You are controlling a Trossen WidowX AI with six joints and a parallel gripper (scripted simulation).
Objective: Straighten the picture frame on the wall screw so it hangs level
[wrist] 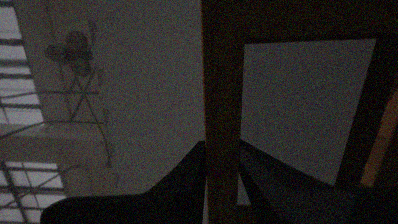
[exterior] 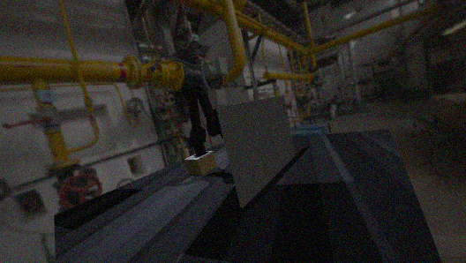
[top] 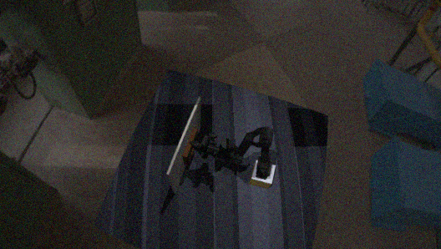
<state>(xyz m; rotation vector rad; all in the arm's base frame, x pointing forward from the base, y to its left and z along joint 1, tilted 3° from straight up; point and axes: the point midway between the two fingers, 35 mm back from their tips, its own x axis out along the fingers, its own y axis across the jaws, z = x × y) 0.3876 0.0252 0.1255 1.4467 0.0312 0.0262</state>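
Note:
The brown picture frame (top: 191,136) (wrist: 223,90) is at the front face of the upright wall panel (top: 184,135) (exterior: 258,150) (wrist: 150,90). My gripper (top: 195,145) (wrist: 219,146) is shut on one side bar of the frame, with a dark finger on each side of the bar in the wrist view. Through the frame's opening a plain grey surface shows. The screw and the notched strip are hidden. In the exterior view the panel hides the frame and the gripper. How far the frame tilts I cannot tell from these dark views.
The arm's base stands on a small white-topped block (top: 261,182) (exterior: 200,166) on the striped dark table (top: 255,217) (exterior: 146,221), in front of the panel. Blue boxes (top: 402,184) stand beyond the table. Yellow pipes (exterior: 57,71) run behind the arm.

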